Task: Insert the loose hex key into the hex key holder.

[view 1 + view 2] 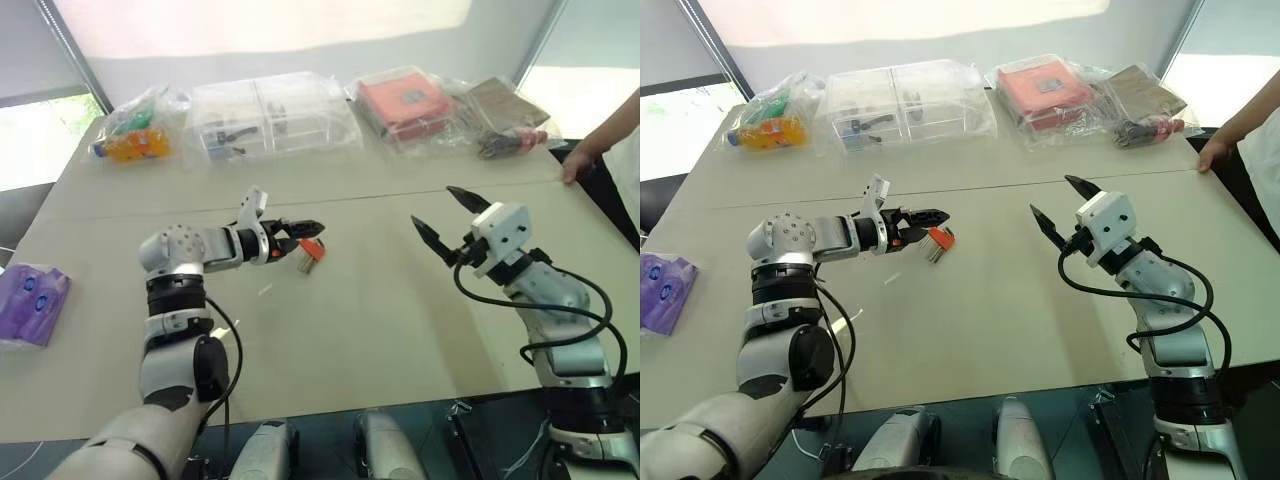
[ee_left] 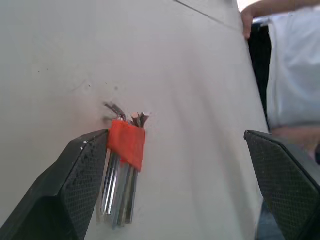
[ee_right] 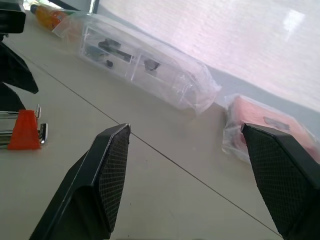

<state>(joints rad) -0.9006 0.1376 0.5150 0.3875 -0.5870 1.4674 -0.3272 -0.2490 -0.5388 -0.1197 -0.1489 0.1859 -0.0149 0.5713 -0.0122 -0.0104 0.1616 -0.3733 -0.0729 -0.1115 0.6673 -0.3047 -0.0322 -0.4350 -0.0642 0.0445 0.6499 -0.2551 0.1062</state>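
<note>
Holder (image 2: 126, 142) keys (tips blurred) beside claw (image 2: 180, 185)

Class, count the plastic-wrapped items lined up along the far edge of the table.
4: orange-and-green bundle at the far left, clear box beside it, orange-red box next, dark bagged item at the far right. More may lie out of frame.

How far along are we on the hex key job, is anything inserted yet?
Done: nothing I can confirm. A thin pale sliver, possibly the loose key, lies on the table apart from the hex key holder.
In hand: nothing. The left gripper has open jaws either side of the lying holder; the right gripper hovers open, empty.
Left: pick up the key and insert it.
</note>
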